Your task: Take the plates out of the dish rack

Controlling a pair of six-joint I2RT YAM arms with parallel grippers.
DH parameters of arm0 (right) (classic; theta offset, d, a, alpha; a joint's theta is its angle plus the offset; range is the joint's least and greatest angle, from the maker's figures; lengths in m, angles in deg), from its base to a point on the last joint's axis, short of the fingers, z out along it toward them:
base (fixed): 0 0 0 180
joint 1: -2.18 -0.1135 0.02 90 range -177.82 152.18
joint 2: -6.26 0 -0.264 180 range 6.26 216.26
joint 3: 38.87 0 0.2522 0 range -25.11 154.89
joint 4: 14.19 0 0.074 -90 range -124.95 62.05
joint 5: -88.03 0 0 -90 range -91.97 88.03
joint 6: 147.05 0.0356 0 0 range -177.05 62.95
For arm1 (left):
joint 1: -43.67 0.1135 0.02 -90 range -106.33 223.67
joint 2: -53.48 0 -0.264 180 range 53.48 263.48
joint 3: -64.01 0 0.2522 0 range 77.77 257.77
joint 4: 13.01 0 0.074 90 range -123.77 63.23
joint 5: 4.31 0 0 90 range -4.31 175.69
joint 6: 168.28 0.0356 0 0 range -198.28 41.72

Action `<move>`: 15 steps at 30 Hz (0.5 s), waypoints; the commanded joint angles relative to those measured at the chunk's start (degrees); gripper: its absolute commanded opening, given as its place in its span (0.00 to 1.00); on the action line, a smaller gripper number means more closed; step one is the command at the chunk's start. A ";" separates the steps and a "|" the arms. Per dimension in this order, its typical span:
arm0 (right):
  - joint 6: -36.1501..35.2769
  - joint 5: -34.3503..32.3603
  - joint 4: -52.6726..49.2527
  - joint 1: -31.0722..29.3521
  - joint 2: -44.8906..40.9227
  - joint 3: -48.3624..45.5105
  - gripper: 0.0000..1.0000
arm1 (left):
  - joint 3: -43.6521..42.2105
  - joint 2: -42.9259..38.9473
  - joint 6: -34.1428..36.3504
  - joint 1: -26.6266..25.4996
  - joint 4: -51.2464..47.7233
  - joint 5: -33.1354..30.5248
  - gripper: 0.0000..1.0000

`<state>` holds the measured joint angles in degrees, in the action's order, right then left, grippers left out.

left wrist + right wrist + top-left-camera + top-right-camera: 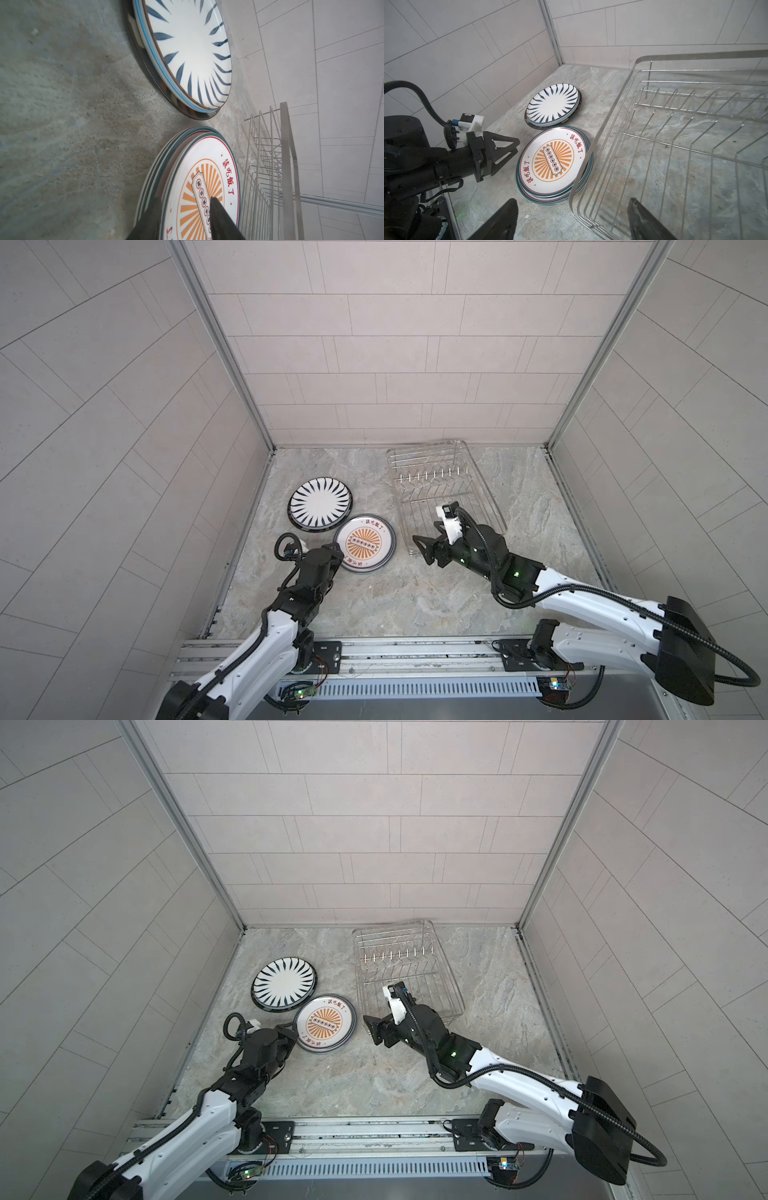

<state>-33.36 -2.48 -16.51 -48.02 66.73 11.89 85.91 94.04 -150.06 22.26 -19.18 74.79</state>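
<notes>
Silver wire dish rack sits empty w/ round white ceramic plates stacked at its 9 o'clock; right gripper gapes empty, left gripper gapes beside orange sunburst plate rim, empty, so pulling back shouldn't drag it off-stack.

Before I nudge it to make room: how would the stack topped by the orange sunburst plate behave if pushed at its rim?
Glossy and rigid, the sunburst plate stack would probably slide on the stone counter, not flex. Its rims sit slightly offset, so upper plates may shift separately. Ceramic-looking, it could chip against the dish rack alongside.
</notes>
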 commanded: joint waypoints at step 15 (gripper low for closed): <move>1.65 -20.84 -21.90 26.38 -9.30 8.73 1.00 | 12.62 3.43 44.59 0.47 16.99 -16.79 1.00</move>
<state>-34.50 -17.76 -31.22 -27.21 56.87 16.34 92.08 94.06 -117.72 22.32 -5.91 64.50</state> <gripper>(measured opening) 0.991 0.998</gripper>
